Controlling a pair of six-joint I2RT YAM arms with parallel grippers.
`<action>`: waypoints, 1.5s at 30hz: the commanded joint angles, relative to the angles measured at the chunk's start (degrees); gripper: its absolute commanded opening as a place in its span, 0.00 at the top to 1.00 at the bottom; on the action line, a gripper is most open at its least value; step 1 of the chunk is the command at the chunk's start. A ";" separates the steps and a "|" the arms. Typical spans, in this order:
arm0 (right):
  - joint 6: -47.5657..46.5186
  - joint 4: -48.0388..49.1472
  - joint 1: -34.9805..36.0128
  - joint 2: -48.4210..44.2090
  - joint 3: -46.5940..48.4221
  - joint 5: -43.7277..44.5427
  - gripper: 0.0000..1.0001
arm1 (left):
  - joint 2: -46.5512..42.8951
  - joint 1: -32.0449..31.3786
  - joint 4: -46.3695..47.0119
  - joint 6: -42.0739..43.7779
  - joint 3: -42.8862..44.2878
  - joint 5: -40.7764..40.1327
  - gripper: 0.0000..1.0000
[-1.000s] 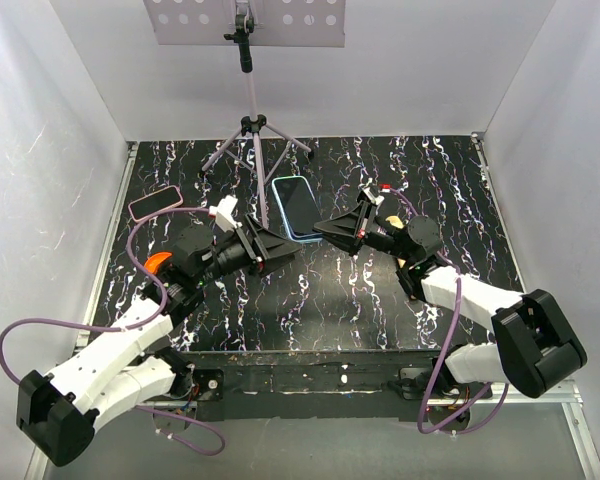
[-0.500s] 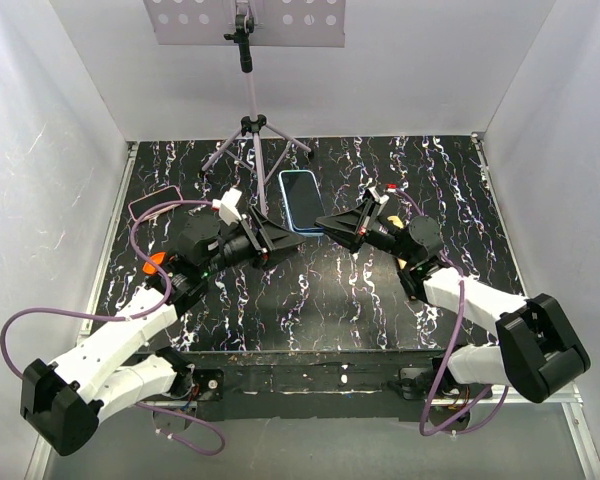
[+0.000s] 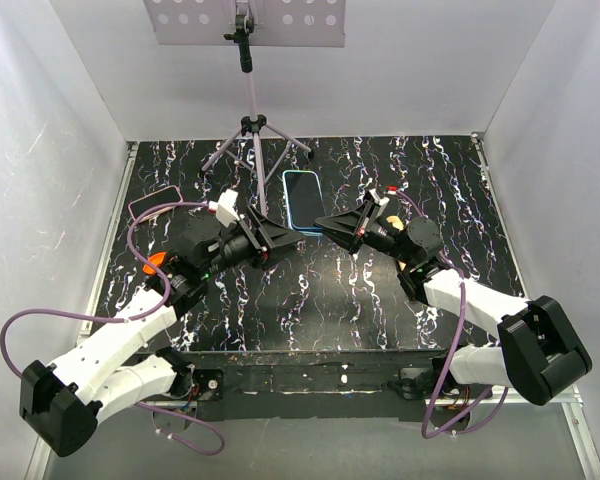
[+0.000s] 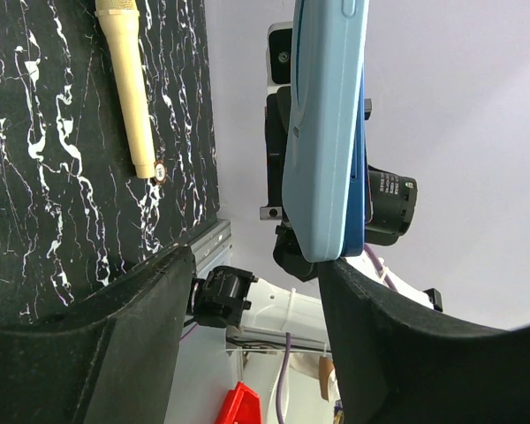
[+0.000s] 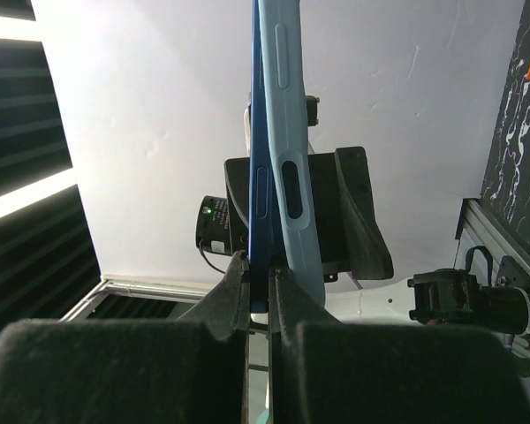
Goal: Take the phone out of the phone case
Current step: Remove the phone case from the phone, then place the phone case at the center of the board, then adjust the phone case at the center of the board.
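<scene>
Above table [image 3: 330, 300], right jaws pinch phone [image 5: 258, 106] edge; left jaws wide with case [image 4: 322, 132] at one fingertip.

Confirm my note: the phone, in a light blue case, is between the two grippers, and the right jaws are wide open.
Wrong on the jaws: the right gripper has them shut on the phone, as the right wrist view shows. The phone, in its light blue case, is indeed between it and the left gripper.

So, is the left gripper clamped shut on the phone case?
No, in the left wrist view the left gripper stands open, its fingers spread far wider than the phone case.
</scene>
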 commanded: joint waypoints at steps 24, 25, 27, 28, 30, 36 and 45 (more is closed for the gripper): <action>-2.16 4.77 2.86 -2.88 2.38 -5.29 0.99 | -1.46 0.48 -0.02 -1.48 0.35 -9.94 0.34; -2.25 4.77 2.86 -2.97 2.47 -5.38 0.99 | -1.37 0.48 0.24 -1.22 0.44 -9.85 0.34; -2.34 4.68 2.86 -3.32 1.94 -5.12 0.99 | -1.81 0.48 -0.28 -0.69 0.26 -9.94 0.38; -2.42 4.68 2.86 -3.50 1.50 -5.20 0.99 | -2.33 0.48 -1.15 -0.52 0.17 -10.02 0.39; -3.47 3.29 2.78 -4.20 1.24 -5.11 0.99 | -4.09 0.39 -3.52 0.88 -0.27 -10.64 0.39; -10.67 -5.93 0.33 -8.23 -0.69 -5.73 0.99 | -10.51 0.92 -21.00 9.48 -1.15 -15.74 0.09; -32.36 -42.47 -8.21 -22.56 4.38 -7.41 0.99 | 7.66 8.29 -36.66 39.35 11.93 -9.50 0.13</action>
